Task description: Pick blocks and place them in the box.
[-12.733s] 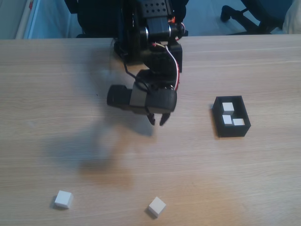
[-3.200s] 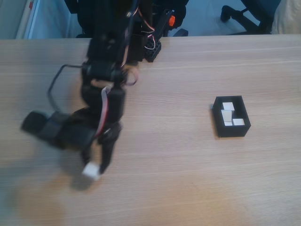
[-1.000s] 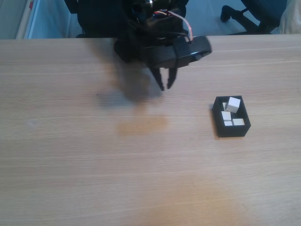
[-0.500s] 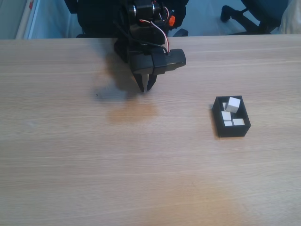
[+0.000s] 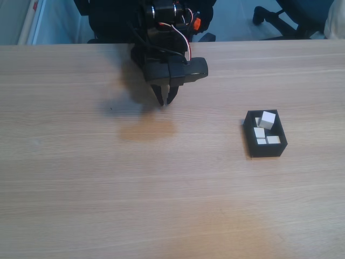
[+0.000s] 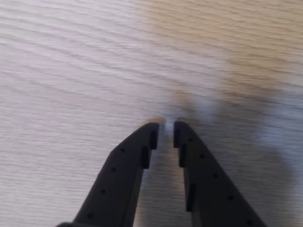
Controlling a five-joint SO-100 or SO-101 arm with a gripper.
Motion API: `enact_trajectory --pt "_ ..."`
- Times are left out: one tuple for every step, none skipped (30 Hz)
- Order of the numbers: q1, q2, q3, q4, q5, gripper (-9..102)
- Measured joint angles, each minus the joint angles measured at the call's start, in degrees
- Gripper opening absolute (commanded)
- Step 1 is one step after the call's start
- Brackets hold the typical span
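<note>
The blocks (image 5: 267, 119) number five in your fixed view, all white cubes inside the box (image 5: 253, 141) at centre right of the frame. Three lie low on its floor, another is stacked on them and one sits tilted on top at the box's upper edge, resting against the rim. Half a second ago that pile looked the same, so nothing in the box has shifted. Twelve seconds back the box held three cubes and two more lay loose near the bottom of the frame, one at the left and one near the centre; those two spots on the table (image 5: 161, 205) are now bare wood. One cube is partly hidden under the tilted one from this angle.

Going left to right, your arm (image 5: 167, 32) stands at the upper centre of the fixed view, folded back toward its base. The gripper (image 5: 165, 100) hangs just below it, pointing down at the table, well apart from the box and to its left. It has drifted slightly left and inward since half a second ago, and a second ago it reached further right toward the box.

In your wrist view the gripper (image 6: 164, 131) enters from the bottom edge. Its two black fingers (image 6: 132, 156) are nearly together, with a thin gap between the tips, and they grip nothing. Blurred wood grain lies beneath them.

There is one box, one gripper and five countable blocks.
</note>
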Motion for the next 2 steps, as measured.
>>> enact_trajectory --pt "0.1 0.0 0.0 0.0 0.0 0" --pt "0.3 0.0 0.0 0.0 0.0 0"
